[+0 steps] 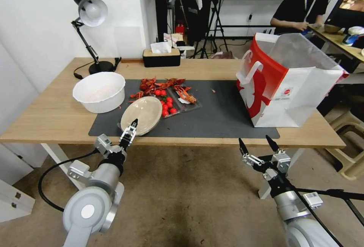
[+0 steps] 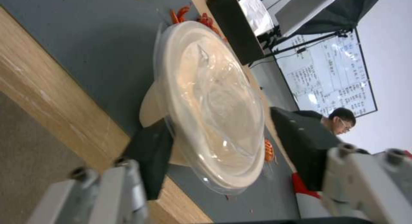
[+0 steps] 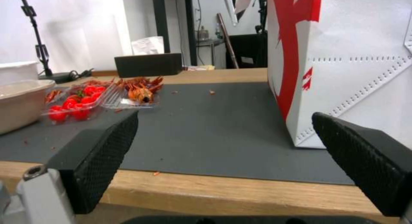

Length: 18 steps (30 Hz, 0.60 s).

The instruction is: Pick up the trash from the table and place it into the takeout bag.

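Note:
The beige round plate (image 1: 142, 114), a piece of the trash, carries a clear lid and sits tilted over the near left part of the dark mat (image 1: 220, 114) on the table (image 1: 57, 118). My left gripper (image 1: 132, 126) is closing on the plate's near rim. In the left wrist view the plate (image 2: 210, 98) lies between the black fingers (image 2: 150, 159). My right gripper (image 1: 257, 145) hangs open above and just short of the table's front edge, in front of the takeout bag (image 1: 288, 84). The right wrist view shows this gripper (image 3: 231, 159) with nothing between its pads, and the bag (image 3: 356, 56) close by.
A big white bowl (image 1: 99, 91) stands left of the plate. Clear trays of tomatoes and crayfish (image 1: 172, 101) lie just behind the plate. A black tissue box (image 1: 161, 57) and a desk lamp (image 1: 91, 11) stand at the back. Bare mat lies between the trays and the bag.

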Available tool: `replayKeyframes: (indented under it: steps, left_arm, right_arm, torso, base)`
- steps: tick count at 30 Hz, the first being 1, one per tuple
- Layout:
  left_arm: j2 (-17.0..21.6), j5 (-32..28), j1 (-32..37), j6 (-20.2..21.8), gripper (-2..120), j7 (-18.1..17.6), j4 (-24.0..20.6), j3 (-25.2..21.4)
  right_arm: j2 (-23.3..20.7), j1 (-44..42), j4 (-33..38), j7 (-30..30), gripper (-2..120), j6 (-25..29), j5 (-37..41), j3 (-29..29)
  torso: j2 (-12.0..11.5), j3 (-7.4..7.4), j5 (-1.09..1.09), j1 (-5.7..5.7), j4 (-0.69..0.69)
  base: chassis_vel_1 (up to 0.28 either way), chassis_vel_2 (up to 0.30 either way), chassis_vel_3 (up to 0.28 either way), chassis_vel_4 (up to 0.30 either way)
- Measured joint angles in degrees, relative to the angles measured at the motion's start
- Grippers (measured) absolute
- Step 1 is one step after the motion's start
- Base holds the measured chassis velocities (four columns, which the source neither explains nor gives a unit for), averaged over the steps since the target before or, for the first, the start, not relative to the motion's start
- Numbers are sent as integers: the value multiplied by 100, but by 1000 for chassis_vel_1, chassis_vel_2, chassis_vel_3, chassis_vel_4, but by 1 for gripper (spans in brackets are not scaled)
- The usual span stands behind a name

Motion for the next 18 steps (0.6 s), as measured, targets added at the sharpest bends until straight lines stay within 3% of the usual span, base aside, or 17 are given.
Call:
replayKeyframes:
  steps: [11, 15, 18]
  left_arm:
    - [46, -177, -169, -120, 14, 66, 272, 13]
    - [52, -167, -174, -184, 1, 125, 325, 14]
    - [61, -165, -173, -221, 0, 157, 348, 14]
  right_arm:
    - [12, 5, 37, 46, 100, -47, -28, 13]
    - [12, 37, 37, 53, 100, -63, -37, 12]
    - [14, 52, 32, 56, 100, -66, -43, 7]
  torso:
    - [0, 0, 0, 1, 0]
    - [0, 0, 0, 0, 0]
    - [0, 0, 0, 0, 0]
  base:
    - [0, 0, 0, 0]
    - [0, 0, 0, 0]
    - [0, 0, 0, 0]
